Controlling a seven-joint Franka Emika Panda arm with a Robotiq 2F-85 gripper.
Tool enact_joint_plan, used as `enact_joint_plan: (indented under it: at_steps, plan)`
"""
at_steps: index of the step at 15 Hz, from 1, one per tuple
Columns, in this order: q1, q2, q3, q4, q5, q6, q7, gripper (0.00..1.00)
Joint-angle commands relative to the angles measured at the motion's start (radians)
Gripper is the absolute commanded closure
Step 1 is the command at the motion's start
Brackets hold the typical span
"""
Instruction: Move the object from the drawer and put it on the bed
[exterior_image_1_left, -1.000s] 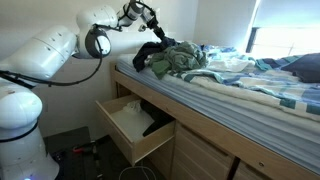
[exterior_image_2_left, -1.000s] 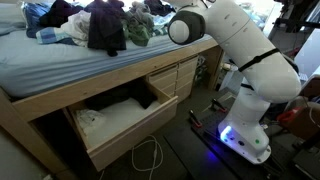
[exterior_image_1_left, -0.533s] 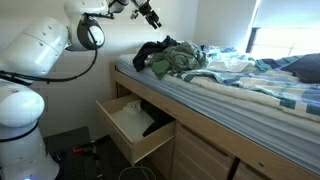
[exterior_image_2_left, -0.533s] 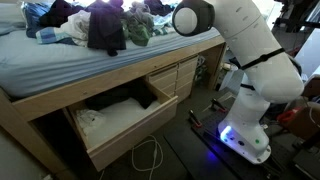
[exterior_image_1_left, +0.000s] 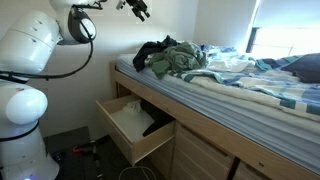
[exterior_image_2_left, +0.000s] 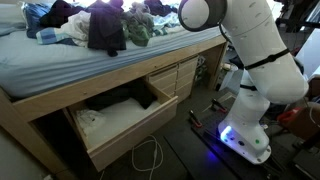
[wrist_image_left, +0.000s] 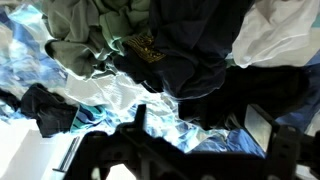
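A dark garment (exterior_image_1_left: 150, 57) lies on the near end of the bed (exterior_image_1_left: 240, 95), on top of a pile of green and white clothes. It also shows in an exterior view (exterior_image_2_left: 105, 27), draped over the mattress edge, and in the wrist view (wrist_image_left: 190, 50). My gripper (exterior_image_1_left: 139, 8) is high above the pile, near the wall, open and empty. In the wrist view its two fingers (wrist_image_left: 200, 135) stand apart with clothes and bedding far below. The wooden drawer (exterior_image_1_left: 133, 128) under the bed stands pulled out (exterior_image_2_left: 120, 125).
The open drawer holds white cloth (exterior_image_2_left: 108, 113) and something dark at its back (exterior_image_1_left: 158, 126). A white wall is behind the arm. A blue plaid blanket (exterior_image_1_left: 265, 80) covers the bed. Cables lie on the floor (exterior_image_2_left: 150, 158) below the drawer.
My gripper has risen from just above the clothes pile to near the top of the view. The dark garment stays on the bed.
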Motion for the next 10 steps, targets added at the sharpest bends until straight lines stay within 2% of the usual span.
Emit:
enact_joint_plan:
  at_steps: [1,7,8,10]
  plan:
    - [0.058,-0.032,-0.019,0.000,-0.033,-0.077,-0.063,0.00]
    - [0.131,-0.076,-0.051,0.000,-0.113,-0.145,-0.118,0.00]
    - [0.113,-0.055,-0.033,0.000,-0.085,-0.112,-0.079,0.00]
    - [0.118,-0.059,-0.034,-0.001,-0.088,-0.114,-0.083,0.00]
